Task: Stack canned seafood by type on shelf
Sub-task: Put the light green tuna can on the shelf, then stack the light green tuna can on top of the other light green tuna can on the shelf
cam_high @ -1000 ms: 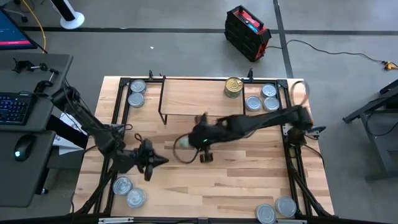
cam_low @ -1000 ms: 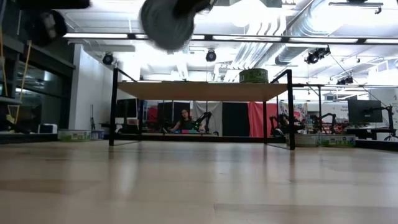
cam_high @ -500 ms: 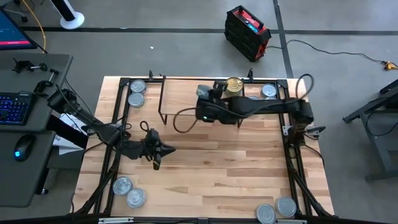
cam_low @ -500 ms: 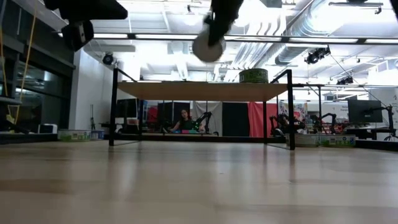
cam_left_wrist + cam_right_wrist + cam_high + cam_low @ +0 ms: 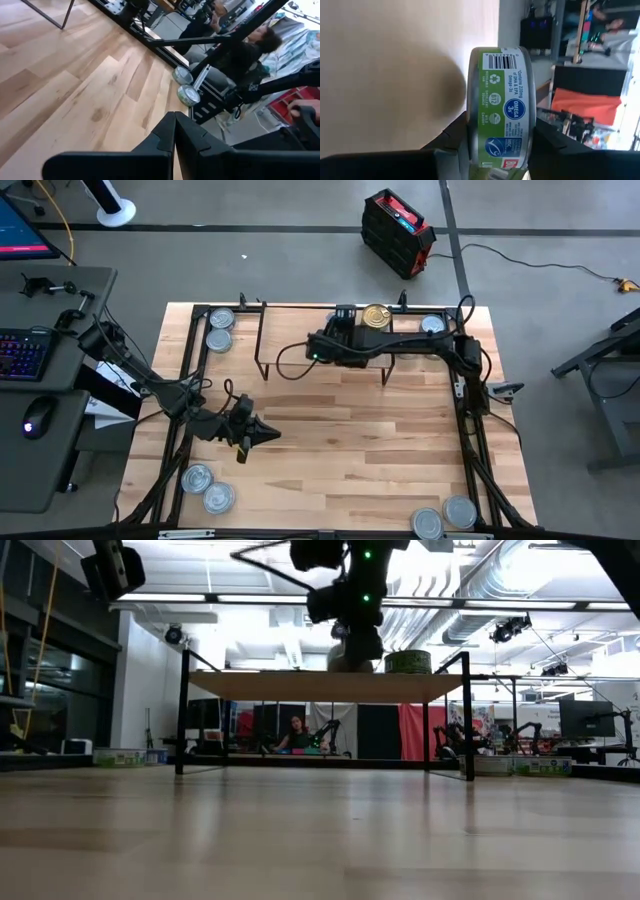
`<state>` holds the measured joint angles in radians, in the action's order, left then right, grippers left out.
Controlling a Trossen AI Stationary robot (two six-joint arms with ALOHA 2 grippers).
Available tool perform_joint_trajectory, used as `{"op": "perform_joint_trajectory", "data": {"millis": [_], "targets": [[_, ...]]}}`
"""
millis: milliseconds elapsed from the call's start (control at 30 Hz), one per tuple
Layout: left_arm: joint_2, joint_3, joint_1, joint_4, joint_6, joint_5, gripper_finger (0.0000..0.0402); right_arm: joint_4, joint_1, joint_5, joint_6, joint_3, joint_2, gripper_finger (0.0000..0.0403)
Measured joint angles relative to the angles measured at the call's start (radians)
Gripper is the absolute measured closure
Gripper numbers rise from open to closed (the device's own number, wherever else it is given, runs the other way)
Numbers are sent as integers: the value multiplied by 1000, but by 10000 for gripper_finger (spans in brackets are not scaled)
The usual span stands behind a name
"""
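tin (image 5: 501, 107) level in right claw (image 5: 495, 145)

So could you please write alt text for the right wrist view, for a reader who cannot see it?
The right gripper holds a flat round tin level, its green label with a barcode facing the camera. A pale wood shelf board fills the background beside it, with the blurred room beyond.

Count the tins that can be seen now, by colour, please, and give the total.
Silver-lidded tins on the table: 7
Gold-lidded tin on the shelf: 1
Green-labelled tin in the right gripper: 1
Total: 9; the right arm may hide more.
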<state>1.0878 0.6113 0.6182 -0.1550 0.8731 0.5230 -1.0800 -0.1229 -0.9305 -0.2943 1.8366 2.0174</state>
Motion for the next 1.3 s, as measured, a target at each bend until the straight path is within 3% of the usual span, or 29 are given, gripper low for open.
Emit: {"op": "perform_joint_trajectory", "data": {"millis": [133, 400, 533, 833, 1067, 1167, 1300], "targets": [[0, 0, -1, 0, 0, 2, 401, -48, -26, 50, 32, 0, -7, 284], [0, 0, -8, 1, 0, 2, 401, -85, -19, 131, 32, 1, -8, 210], [0, 0, -8, 2, -1, 2, 401, -136, -17, 205, 67, 1, -8, 205], [0, 0, -8, 3, -22, 2, 401, -165, 6, 225, 127, 19, -53, 203], [0, 0, -8, 8, -20, 2, 401, -198, 79, 468, 392, 108, -125, 202], [0, 0, -8, 12, -3, 2, 401, -170, 149, 615, 493, 94, -150, 205], [0, 0, -7, 5, 5, -9, 401, -147, 298, 719, 575, 11, -163, 213]]}}
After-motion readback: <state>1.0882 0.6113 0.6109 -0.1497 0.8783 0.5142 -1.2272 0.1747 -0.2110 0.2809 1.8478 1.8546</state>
